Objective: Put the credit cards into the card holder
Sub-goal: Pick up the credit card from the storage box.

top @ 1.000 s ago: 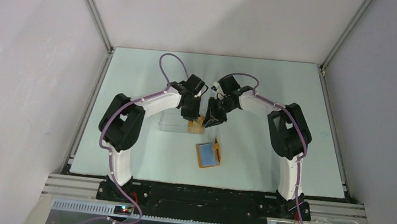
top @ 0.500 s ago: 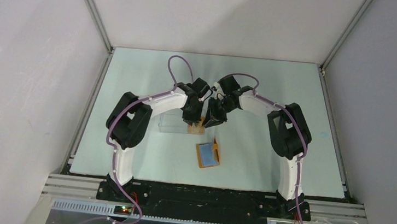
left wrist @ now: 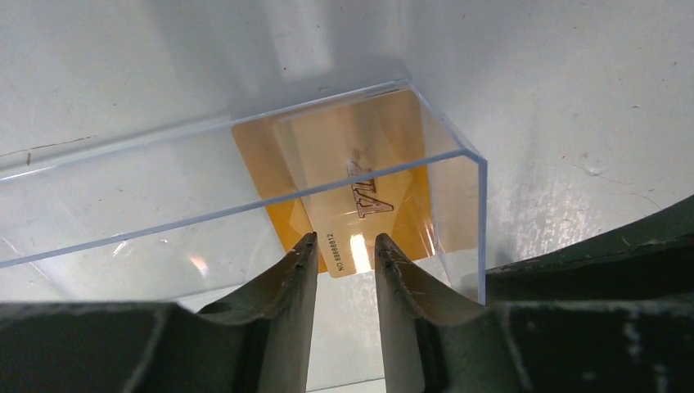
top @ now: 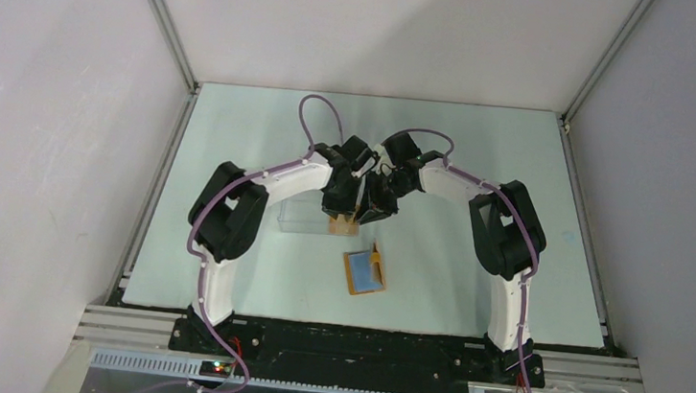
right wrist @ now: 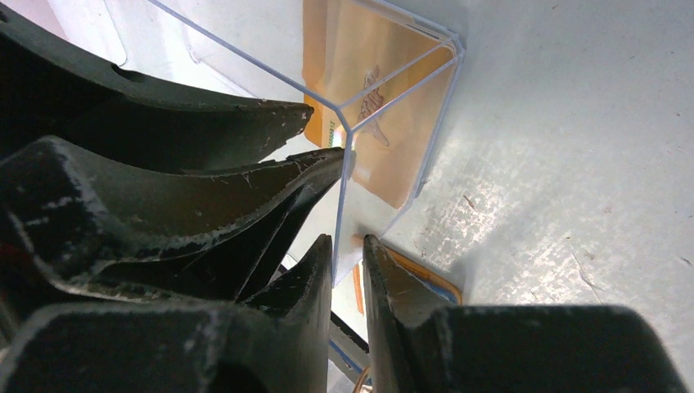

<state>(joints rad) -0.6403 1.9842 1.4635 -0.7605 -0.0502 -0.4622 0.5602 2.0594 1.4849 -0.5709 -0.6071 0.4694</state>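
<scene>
The credit cards [left wrist: 352,176] are tan-orange with a pale mark and lie stacked flat in the right end of a clear plastic case [left wrist: 205,205]. In the top view the cards [top: 344,223] show at the case's right end. My left gripper [left wrist: 344,250] is open, its fingers a narrow gap apart over the near end of the top card. My right gripper [right wrist: 344,250] is shut on the end wall of the clear case [right wrist: 385,98]. The card holder [top: 366,272] lies open on the table, blue panel up, just in front of both grippers; its edge [right wrist: 425,280] shows in the right wrist view.
Both arms meet over the middle of the table [top: 520,175], wrists nearly touching. The left gripper's fingers [right wrist: 205,123] fill the left of the right wrist view. Metal frame rails [top: 146,206] border the table.
My left arm has moved only slightly, keeping its gripper over the cards at the case's right end. The right gripper, case and card holder have stayed put.
</scene>
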